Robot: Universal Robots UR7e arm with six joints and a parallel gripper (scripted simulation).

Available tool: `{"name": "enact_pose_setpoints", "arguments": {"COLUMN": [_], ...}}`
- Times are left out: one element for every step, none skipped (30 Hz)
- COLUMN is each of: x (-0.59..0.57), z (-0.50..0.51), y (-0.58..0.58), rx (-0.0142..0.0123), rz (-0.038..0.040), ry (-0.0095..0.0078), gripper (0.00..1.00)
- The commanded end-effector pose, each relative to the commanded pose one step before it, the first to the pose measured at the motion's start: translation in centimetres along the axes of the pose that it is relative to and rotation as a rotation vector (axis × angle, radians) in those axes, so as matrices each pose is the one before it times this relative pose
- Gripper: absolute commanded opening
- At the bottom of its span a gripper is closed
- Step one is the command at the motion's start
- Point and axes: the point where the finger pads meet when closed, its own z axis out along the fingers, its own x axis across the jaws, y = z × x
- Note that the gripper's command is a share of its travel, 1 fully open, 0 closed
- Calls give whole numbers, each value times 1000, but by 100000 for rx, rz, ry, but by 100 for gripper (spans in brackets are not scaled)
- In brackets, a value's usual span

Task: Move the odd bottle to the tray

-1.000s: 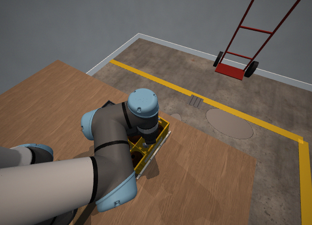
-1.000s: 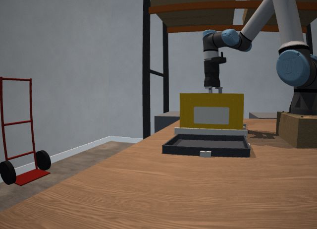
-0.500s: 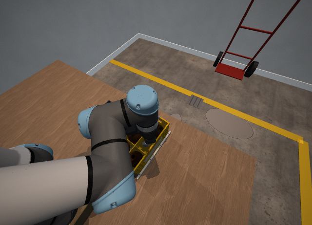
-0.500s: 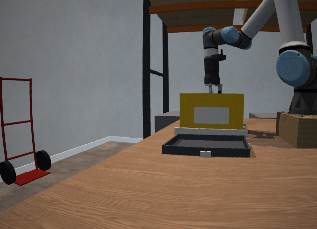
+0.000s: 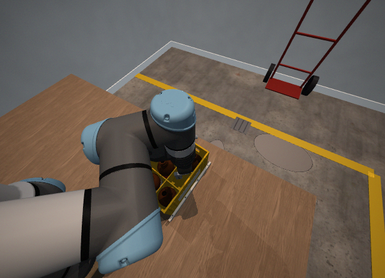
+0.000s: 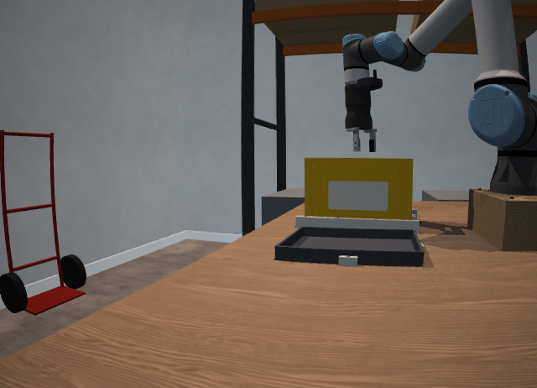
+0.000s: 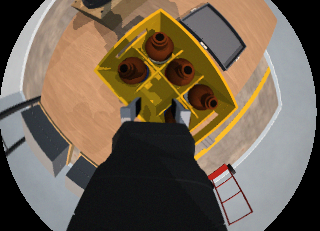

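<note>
Gripper hovering spread wide, gripping nothing; its fingers partly hiding one bottle in the crate.

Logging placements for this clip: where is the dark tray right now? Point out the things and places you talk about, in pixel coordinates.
In the exterior view, the dark rectangular tray (image 6: 349,259) (image 7: 188,25) lies on the wooden table, directly in front of the yellow crate (image 6: 315,188) (image 7: 107,57).
</note>
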Motion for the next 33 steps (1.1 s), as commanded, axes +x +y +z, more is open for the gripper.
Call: {"name": "enact_pose_setpoints", "arguments": {"x": [-3,0,0,0,0,0,0,0,0,0,0,0,0,0,0,0,0,0,0,0,0,0,0,0,0,0,0,0,0,0,0,0,0], "z": [-1547,-249,0,0,-228,-205,-182,-158,-134,-110,-87,-66,-46,-30,-16,-6,-1,0,0,0,0,0,0,0,0,0,0,0,0,0,0,0,0], "y": [25,0,0,0,0,0,0,-1,1,0,0,0,0,0,0,0,0,0,0,0,0,0,0,0,0,0,0,0,0,0,0,0,0], "rx": [-57,0,0,0,0,0,0,0,0,0,0,0,0,0,0,0,0,0,0,0,0,0,0,0,0,0,0,0,0,0,0,0,0], "rz": [0,0,0,0,0,0,0,0,0,0,0,0,0,0,0,0,0,0,0,0,0,0,0,0,0,0,0,0,0,0,0,0,0], "ry": [17,0,0,0,0,0,0,0,0,0,0,0,0,0,0,0,0,0,0,0,0,0,0,0,0,0,0,0,0,0,0,0,0], "gripper": [100,100,100,100,100,100,100,100,100,100,100,100,100,100,100,100,100,0,0,0,0,0,0,0,0,0,0,0,0,0,0,0,0]}}
